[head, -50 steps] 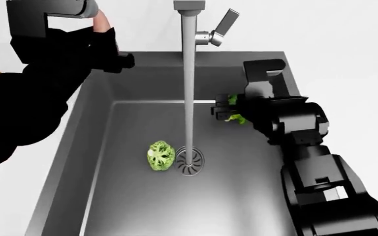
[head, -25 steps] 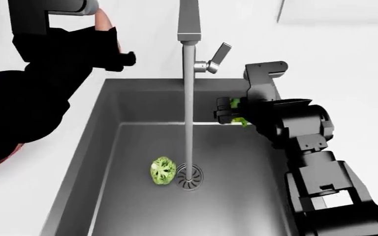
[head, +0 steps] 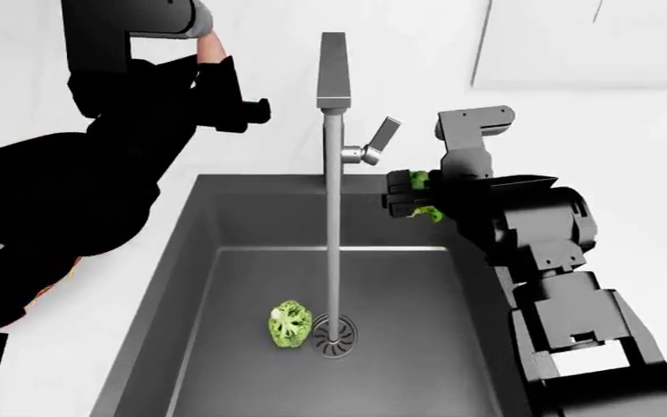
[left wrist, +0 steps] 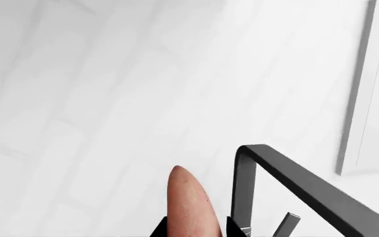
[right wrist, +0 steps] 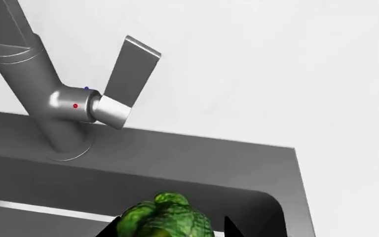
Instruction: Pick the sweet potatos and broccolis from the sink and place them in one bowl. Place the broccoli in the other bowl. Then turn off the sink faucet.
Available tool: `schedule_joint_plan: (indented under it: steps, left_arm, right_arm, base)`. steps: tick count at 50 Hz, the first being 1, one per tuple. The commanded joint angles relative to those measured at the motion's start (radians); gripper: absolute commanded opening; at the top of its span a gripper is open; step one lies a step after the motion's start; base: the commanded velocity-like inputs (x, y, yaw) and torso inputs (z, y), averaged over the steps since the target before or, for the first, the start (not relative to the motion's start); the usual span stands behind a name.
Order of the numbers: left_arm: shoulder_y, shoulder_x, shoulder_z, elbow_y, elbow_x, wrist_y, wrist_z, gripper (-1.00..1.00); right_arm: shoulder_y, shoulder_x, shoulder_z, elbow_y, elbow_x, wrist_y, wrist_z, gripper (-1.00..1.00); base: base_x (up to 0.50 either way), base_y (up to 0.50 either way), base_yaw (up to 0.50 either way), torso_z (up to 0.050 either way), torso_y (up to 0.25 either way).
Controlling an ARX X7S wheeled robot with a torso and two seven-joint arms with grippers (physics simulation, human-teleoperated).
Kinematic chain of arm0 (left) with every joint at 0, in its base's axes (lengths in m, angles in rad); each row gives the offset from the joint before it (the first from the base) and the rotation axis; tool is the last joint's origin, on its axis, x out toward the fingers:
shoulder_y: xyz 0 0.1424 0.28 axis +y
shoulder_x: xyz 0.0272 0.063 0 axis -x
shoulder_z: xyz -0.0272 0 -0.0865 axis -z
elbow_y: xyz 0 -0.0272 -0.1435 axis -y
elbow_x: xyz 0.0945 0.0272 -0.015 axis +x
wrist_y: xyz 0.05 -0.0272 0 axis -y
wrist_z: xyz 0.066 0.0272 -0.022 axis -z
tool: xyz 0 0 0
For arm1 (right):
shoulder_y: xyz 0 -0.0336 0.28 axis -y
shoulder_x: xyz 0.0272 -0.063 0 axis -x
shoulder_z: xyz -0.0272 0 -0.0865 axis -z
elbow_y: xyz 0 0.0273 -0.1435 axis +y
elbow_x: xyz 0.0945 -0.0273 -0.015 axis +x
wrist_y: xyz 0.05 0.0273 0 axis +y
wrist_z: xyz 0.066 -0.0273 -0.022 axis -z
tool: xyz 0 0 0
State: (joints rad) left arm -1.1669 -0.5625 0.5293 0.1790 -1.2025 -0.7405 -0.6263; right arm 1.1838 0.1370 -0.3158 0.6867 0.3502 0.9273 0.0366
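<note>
The right gripper (head: pixel 409 198) is clamped on a broccoli (head: pixel 423 195) and holds it just above the back right corner of the sink (head: pixel 183 261), beside the faucet handle (head: pixel 380 137). In the right wrist view the green head (right wrist: pixel 164 219) shows between the jaws, with the lever (right wrist: pixel 129 69) tilted up close ahead.

The left gripper (head: pixel 235 100) grasps a sweet potato (head: pixel 208 42), whose tapered end (left wrist: pixel 188 200) points upward, its long axis running roughly in line with the fingers. It is raised over the counter behind the sink's back left corner.

A second broccoli (head: pixel 289 323) lies on the basin floor just beside the drain (head: pixel 333 335), with the running water stream (head: pixel 333 252) falling next to it. It sits below and between both arms.

The rim of a bowl appears at the left edge of the head view, so the loads must travel left. Both hands being full, the loose floret probably waits until one is emptied.
</note>
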Motion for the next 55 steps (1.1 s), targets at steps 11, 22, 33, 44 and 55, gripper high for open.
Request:
schedule_joint_plan:
  steps: [11,22,33,44,55]
  left_arm:
    - [-0.005,-0.097,-0.031,-0.002,-0.039,-0.003,0.077,-1.0]
    - [0.045,-0.123,-0.012,0.049,-0.077,-0.03,0.092,-1.0]
    - [0.15,-0.194,-0.036,0.133,-0.136,-0.019,0.076,-1.0]
    - [0.16,-0.218,-0.058,0.197,-0.123,-0.002,0.016,-1.0]
    - [0.181,-0.231,-0.064,0.218,-0.14,0.002,0.014,-1.0]
  right_arm:
    - [-0.155,0.259,0.198,-0.994,0.252,0.526,0.013,-1.0]
    - [-0.191,0.339,0.399,-1.188,0.376,0.613,-0.012,-1.0]
    - [-0.235,0.398,0.39,-1.239,0.407,0.495,0.012,-1.0]
    - [-0.28,0.399,0.454,-1.3,0.464,0.581,0.055,-1.0]
    - [-0.305,0.405,0.473,-1.319,0.495,0.578,0.08,-1.0]
  base:
    - [0.0,0.0,0.0,0.0,0.0]
    - [0.0,0.0,0.0,0.0,0.0]
    - [0.0,0.0,0.0,0.0,0.0]
    - [-0.02,0.0,0.0,0.0,0.0]
    - [-0.33,0.03,0.0,0.0,0.0]
